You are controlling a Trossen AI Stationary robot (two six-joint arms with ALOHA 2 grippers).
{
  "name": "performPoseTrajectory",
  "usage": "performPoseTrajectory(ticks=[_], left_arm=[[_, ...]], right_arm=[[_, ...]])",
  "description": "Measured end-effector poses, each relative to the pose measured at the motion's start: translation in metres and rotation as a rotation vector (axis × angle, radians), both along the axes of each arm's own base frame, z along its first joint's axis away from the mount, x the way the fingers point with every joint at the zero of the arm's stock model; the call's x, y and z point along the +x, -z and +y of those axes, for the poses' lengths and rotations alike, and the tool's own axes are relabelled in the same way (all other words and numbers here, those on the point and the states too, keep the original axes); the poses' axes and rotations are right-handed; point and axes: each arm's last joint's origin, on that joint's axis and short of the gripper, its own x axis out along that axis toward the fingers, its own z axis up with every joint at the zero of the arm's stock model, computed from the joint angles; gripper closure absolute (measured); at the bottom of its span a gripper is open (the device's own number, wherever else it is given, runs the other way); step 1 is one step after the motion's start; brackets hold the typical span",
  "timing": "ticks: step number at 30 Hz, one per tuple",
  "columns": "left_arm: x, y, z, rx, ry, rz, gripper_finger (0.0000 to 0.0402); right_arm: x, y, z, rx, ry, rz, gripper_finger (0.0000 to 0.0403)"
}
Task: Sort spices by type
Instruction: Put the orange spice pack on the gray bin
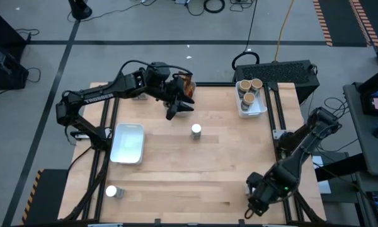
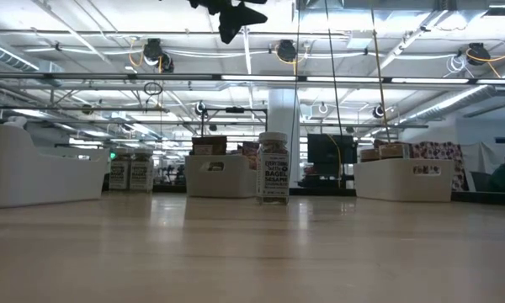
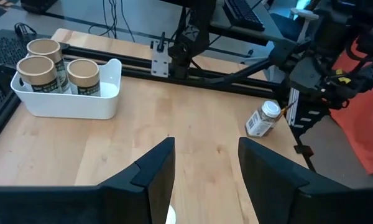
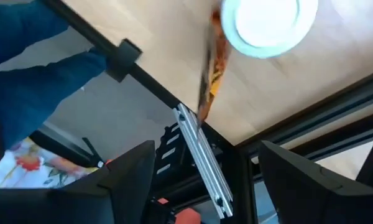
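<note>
My left gripper is open and hangs high over the table's far middle, at the top of the low view. An upright white-capped jar stands on its base just nearer than it. Brown-orange packets sit in a tray behind the left arm. Three tan-topped tubs stand in a white tray. Another jar stands near the near-left corner. My right gripper is open at the near-right corner, above a white cap and a thin orange strip. An upright jar shows by the right arm.
A white tray sits on the table's left part. The tub tray stands at the far right. Black rails run along the table's edges. Bare wood stretches across the middle and near side.
</note>
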Motion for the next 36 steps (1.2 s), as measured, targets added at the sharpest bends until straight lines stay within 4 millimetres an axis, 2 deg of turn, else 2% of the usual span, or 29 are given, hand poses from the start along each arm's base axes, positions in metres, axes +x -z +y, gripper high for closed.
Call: performPoseTrajectory(ticks=[7, 12, 16, 22, 27, 36], left_arm=[[0.000, 0.000, 0.001, 0.008, -0.015, 0.003, 0.0221], [0.000, 0.001, 0.000, 0.007, -0.013, 0.013, 0.0221], [-0.001, 0.002, 0.000, 0.009, -0.010, 0.021, 0.0221], [-0.001, 0.002, 0.000, 0.027, -0.001, 0.017, 0.0221], [-0.001, 0.002, 0.000, 0.028, -0.001, 0.017, 0.0221], [0.000, 0.001, 0.000, 0.031, -0.002, 0.004, 0.0221]], right_arm=[[-0.010, 0.009, 0.018, 0.027, 0.076, -0.014, 0.0137], [-0.014, 0.017, 0.022, -0.028, 0.148, -0.053, 0.0137], [-0.012, 0.030, 0.029, -0.061, 0.117, -0.047, 0.0138], [-0.005, 0.059, 0.043, -0.123, 0.035, -0.025, 0.0138], [-0.002, 0.071, 0.047, -0.150, 0.030, -0.009, 0.0139], [-0.003, 0.083, 0.054, -0.197, 0.005, -0.048, 0.0194]])
